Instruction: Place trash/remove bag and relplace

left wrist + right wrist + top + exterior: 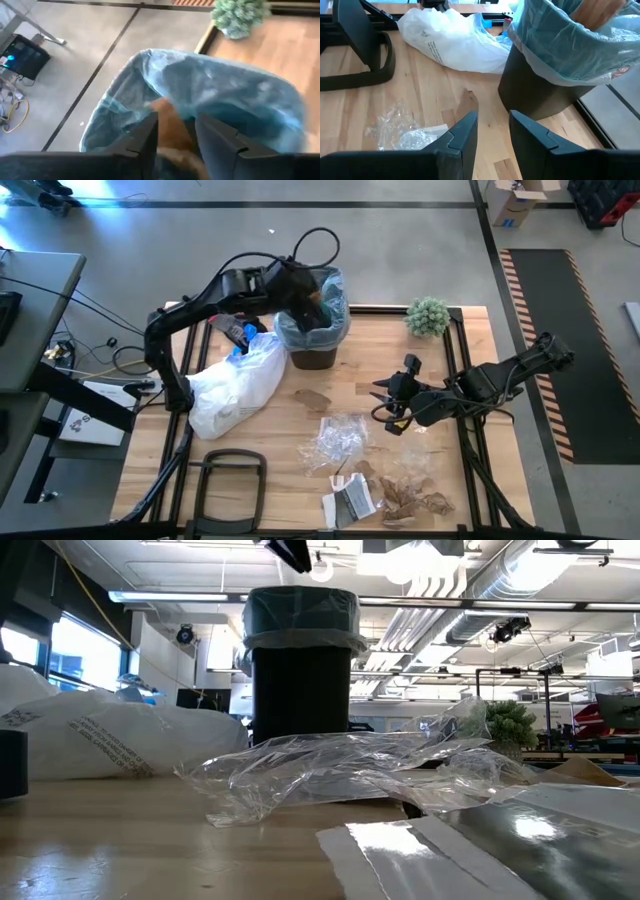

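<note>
The bin (314, 330) stands at the table's (250, 435) far edge, white bag (235, 385) left, plant (428, 316) right.

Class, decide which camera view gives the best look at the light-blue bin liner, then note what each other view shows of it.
The left wrist view: the light-blue bin liner fills it, mouth open. The right wrist view shows its rim over the dark bin; the high view, small from above; the low view, only its folded collar.

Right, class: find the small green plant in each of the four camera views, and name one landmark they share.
High view: the plant sits at the table's far edge, right of the bin.
Low view: plant at mid-right, behind the clear plastic wrapper.
Left wrist view: plant at the top edge.
Right wrist view: not in it.
Shared landmark: the dark bin with its light-blue bag, seen in all four.
</note>
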Motion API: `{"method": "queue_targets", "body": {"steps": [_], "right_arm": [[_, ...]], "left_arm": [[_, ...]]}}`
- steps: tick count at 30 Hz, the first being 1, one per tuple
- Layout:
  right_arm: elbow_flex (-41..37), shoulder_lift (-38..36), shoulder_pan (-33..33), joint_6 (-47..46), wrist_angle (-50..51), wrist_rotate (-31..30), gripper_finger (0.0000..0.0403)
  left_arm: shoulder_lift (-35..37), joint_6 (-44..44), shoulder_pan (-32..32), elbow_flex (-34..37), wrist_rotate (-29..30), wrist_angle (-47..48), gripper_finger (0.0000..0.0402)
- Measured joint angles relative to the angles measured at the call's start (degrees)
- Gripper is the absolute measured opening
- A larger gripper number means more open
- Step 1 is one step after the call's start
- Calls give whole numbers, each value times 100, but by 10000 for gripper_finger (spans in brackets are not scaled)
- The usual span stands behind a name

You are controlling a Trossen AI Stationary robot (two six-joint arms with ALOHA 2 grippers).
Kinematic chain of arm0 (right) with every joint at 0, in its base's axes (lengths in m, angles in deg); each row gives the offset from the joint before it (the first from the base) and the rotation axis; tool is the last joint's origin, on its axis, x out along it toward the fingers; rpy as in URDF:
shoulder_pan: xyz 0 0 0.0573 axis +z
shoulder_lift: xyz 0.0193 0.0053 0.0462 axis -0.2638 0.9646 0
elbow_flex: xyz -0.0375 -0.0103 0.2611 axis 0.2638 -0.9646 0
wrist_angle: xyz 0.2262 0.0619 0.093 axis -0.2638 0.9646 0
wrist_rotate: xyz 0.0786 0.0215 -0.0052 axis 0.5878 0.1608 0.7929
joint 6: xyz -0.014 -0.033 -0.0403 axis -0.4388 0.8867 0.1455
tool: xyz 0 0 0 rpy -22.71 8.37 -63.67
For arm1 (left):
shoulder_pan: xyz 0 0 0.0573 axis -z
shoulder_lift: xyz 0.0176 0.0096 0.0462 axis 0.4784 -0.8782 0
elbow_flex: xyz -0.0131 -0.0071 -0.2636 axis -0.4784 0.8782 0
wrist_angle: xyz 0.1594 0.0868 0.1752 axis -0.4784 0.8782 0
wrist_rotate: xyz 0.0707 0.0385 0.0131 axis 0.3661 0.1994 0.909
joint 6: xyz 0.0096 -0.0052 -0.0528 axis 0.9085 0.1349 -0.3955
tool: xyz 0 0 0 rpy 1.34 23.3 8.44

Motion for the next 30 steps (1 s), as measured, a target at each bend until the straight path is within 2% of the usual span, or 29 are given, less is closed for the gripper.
{"method": "queue_targets", "body": {"steps": [5, 7, 10, 12, 18, 21, 25, 27, 30], "right_arm": [[0, 0, 0, -165, 3, -6, 99], [0, 0, 0, -189, 5, -8, 99], [0, 0, 2, -250, 16, -6, 99], [0, 0, 0, -253, 27, -8, 99], [0, 0, 0, -269, 29, -8, 99], [0, 0, 2, -268, 37, -10, 99], [0, 0, 16, -324, 151, 3, 99], [-5, 0, 113, -420, 410, 31, 99], [-486, -41, 345, -384, 363, -90, 99]], "left_arm": [[-17, -173, -361, 615, -409, -985, 37], [-17, -465, -581, 851, -424, -1032, 12], [-17, -845, -910, 1204, -499, -1000, 6], [-17, -1039, -1079, 1375, -745, -997, 8], [-10, -1051, -1259, 1458, -1383, -1095, 1], [-1, -925, -1120, 1213, -1487, -1045, 0], [154, -625, -699, 805, -1160, -953, 0], [318, -474, -373, 777, -999, -905, 0], [583, -550, 337, 866, -856, -597, 0]]}}
